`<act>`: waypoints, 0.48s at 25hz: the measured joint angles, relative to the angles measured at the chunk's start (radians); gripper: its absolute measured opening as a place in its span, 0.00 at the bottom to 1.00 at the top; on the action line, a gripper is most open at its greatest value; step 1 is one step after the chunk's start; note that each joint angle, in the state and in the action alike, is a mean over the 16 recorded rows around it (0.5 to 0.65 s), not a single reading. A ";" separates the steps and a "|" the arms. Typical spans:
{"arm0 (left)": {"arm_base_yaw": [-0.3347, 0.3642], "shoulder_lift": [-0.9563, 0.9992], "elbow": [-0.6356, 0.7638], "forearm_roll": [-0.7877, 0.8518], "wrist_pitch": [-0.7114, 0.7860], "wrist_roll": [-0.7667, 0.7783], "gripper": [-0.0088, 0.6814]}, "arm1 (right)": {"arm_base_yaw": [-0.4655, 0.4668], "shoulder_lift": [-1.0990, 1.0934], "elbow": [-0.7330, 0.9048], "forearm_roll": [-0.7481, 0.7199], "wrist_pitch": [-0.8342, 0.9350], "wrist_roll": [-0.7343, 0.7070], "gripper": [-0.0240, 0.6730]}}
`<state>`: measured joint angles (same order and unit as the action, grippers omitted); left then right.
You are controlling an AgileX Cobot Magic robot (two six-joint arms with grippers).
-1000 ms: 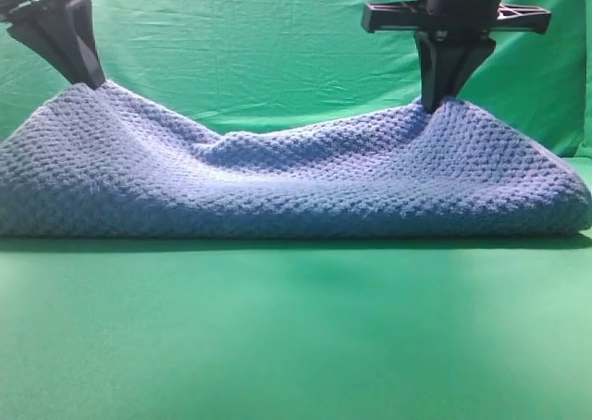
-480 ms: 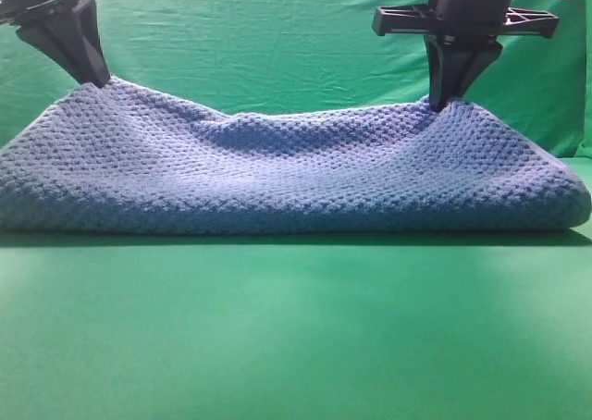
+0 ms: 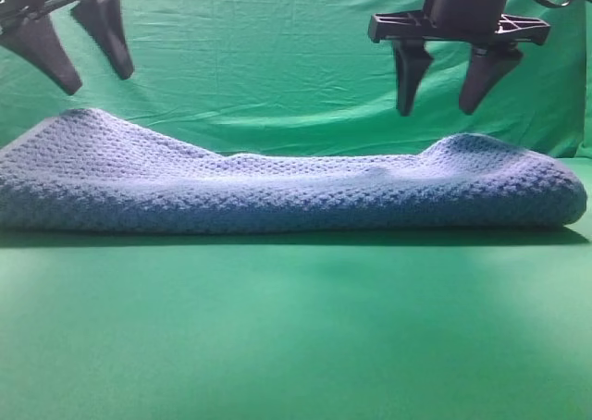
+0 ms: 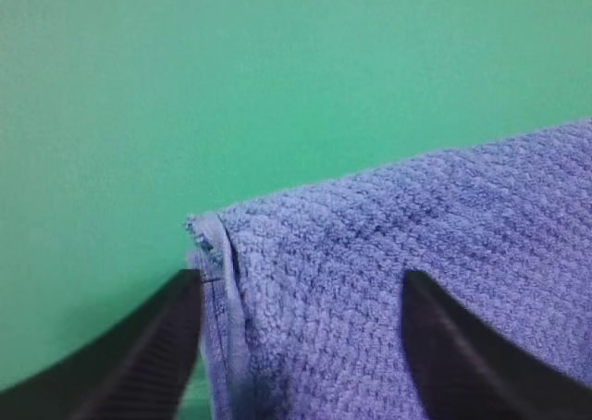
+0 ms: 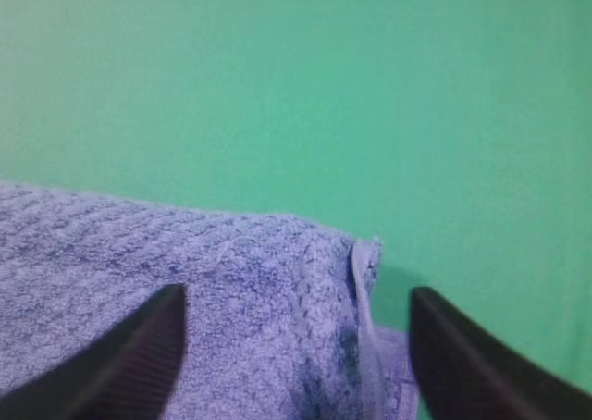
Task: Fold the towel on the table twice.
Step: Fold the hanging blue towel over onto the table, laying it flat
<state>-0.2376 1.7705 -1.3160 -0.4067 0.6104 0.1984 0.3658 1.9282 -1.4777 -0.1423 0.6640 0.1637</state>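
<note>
Hanging just above the big, thick, bumpy grey-blue towel (image 3: 287, 193), my left claw (image 3: 83, 64) and my right claw (image 3: 447, 92) both stand open and hold nothing. The towel lies folded in one long roll on the smooth bright-green table (image 3: 296, 337), with its long side running left to right, so one end sits right under each claw and each claw is near its own end. I think the next fold has to bring one end over to the other, along that long line.
</note>
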 joint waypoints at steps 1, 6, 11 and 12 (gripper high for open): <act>0.000 -0.001 -0.006 0.000 0.009 0.002 0.56 | 0.000 -0.005 0.000 -0.001 0.000 0.000 0.58; 0.000 -0.006 -0.068 0.001 0.099 0.007 0.72 | 0.000 -0.061 -0.001 -0.004 0.028 0.000 0.73; 0.000 -0.016 -0.178 0.001 0.250 0.006 0.58 | 0.000 -0.165 -0.001 -0.006 0.103 0.000 0.58; 0.000 -0.021 -0.201 -0.001 0.280 0.006 0.52 | 0.000 -0.190 -0.001 -0.007 0.123 0.000 0.52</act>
<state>-0.2376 1.7495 -1.5172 -0.4074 0.8906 0.2047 0.3658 1.7378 -1.4784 -0.1490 0.7865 0.1637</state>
